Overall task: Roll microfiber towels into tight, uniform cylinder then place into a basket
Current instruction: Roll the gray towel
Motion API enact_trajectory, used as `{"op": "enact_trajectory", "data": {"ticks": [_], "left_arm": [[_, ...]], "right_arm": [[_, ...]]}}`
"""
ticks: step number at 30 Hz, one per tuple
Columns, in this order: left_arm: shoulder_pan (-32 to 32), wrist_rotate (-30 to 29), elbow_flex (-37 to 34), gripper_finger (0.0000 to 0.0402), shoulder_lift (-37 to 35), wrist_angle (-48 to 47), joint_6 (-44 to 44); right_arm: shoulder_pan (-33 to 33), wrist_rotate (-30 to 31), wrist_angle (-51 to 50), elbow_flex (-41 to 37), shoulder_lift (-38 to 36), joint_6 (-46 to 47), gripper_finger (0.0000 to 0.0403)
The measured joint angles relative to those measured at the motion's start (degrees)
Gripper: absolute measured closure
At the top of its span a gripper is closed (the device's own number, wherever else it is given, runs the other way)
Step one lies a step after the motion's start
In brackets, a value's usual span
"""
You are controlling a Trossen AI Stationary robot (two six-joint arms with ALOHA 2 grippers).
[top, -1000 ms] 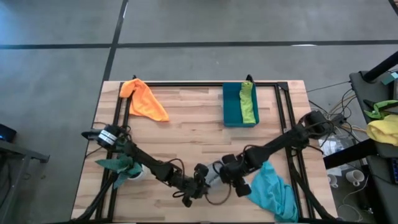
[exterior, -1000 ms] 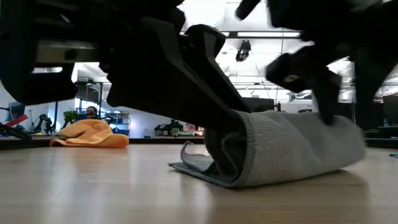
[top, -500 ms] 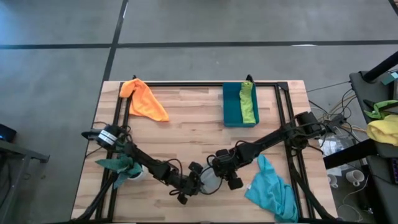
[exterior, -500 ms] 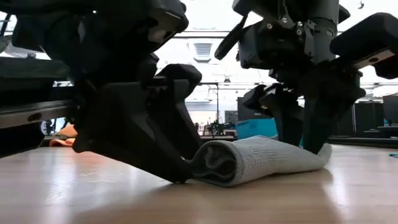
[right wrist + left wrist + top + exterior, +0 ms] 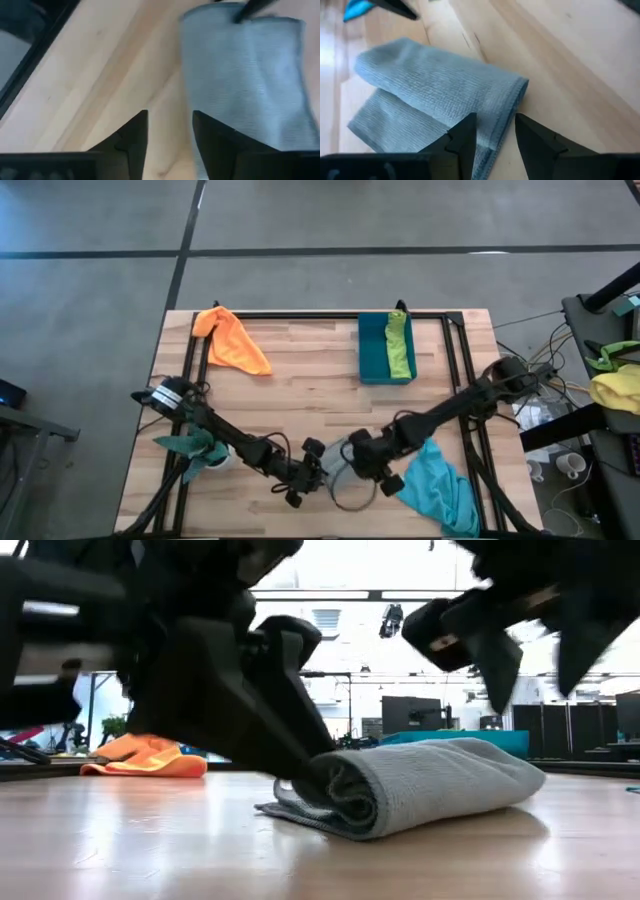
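- A pale wooden bench [image 5: 300, 395] with a black frame stands on a grey floor; the low view looks across it into a bright workshop with screens and ceiling lights.
- The grey towel [image 5: 420, 785] lies near the bench's front edge, loosely rolled, one end curled into a spiral with a flat flap on the wood.
- The left gripper [image 5: 492, 134] is at that curled end; its fingers [image 5: 465, 137] straddle the towel's hemmed edge but don't pinch it.
- The right gripper [image 5: 170, 131] hangs just off the towel's other end; its fingers [image 5: 132, 135] are a little apart with only bare wood between them, holding nothing.
- The orange towel [image 5: 232, 345] lies crumpled at the far left corner; the turquoise towel [image 5: 440, 490] is heaped at the front right, under the right arm.
- The basket [image 5: 373, 350] sits at the far right of the bench; the lime green towel [image 5: 400, 345] lies in it along its right side.
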Motion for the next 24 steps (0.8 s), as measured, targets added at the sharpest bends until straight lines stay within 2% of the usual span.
{"op": "enact_trajectory", "data": {"ticks": [3, 8, 13, 24], "left_arm": [[0.02, 0.0, 0.0, 0.0282, -1.29, -0.45, -0.04], [0.56, -1.13, -0.26, 0.0282, -2.74, 0.48, -0.05], [2.09, -1.31, -0.35, 0.0282, -0.67, 1.29, 0.02], [3.41, -0.38, -0.85, 0.0282, 3.64, 2.7, 0.0]], "right_arm": [[3.11, 6.51, 1.59, 0.09, 0.89, 0.53, 0.0215], [7.57, 22.41, 6.35, 0.13, 3.13, -1.6, 0.0166], [9.29, 25.59, 9.2, 0.04, 6.9, -5.19, 0.0153], [9.65, 38.89, 13.14, 1.13, 14.32, -12.67, 0.0175]]}}
